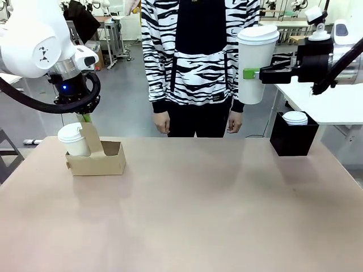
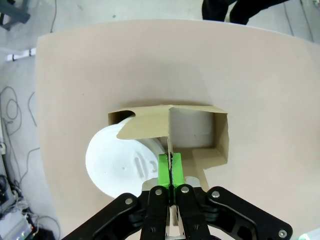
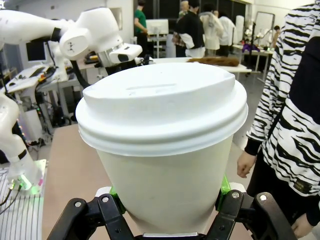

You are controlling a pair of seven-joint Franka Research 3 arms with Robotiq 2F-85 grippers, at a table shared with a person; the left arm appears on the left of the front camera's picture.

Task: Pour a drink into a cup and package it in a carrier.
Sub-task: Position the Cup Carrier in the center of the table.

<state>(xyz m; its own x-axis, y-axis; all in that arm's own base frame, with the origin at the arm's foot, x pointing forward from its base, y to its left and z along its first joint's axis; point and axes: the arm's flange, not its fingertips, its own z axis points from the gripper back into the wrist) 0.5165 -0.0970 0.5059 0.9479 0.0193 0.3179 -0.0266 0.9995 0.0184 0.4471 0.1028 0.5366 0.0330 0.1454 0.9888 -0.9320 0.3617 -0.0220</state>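
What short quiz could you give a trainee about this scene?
1. True or false: the right gripper holds a lidded white paper cup in the air above the table.
2. What is the left gripper pinching?
A. the handle tab of the cardboard carrier
B. a glass jug
C. a spoon
3. How many cups already sit in the cardboard carrier?

Key:
1. True.
2. A.
3. One, a lidded cup; the slot beside it is empty.
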